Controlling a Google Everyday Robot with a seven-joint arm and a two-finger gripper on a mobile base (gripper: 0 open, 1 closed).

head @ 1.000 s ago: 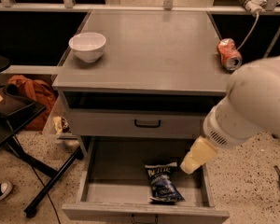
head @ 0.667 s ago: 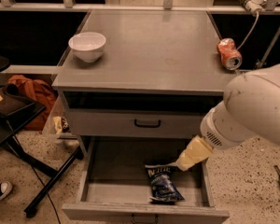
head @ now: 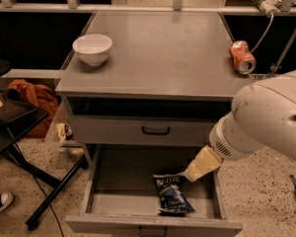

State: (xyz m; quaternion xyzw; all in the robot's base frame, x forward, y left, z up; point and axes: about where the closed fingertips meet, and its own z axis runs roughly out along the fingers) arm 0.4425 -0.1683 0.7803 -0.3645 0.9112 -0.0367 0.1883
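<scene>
A dark blue chip bag (head: 171, 194) lies flat in the pulled-out bottom drawer (head: 108, 201) of a grey cabinet. My gripper (head: 191, 174) reaches down into the drawer from the right, and its cream tip sits just at the bag's upper right corner. The big white arm (head: 271, 117) fills the right side of the view and hides the back end of the drawer's right wall. Nothing shows as held.
On the cabinet top (head: 163, 53) stand a white bowl (head: 92, 48) at the left and a red can (head: 242, 57) on its side at the right edge. The upper drawer (head: 155, 130) is closed. A black stand (head: 19, 132) and an orange cloth (head: 32, 95) are on the left.
The arm has barely moved, keeping the gripper's tip by the chip bag's corner. The bag has not moved.
</scene>
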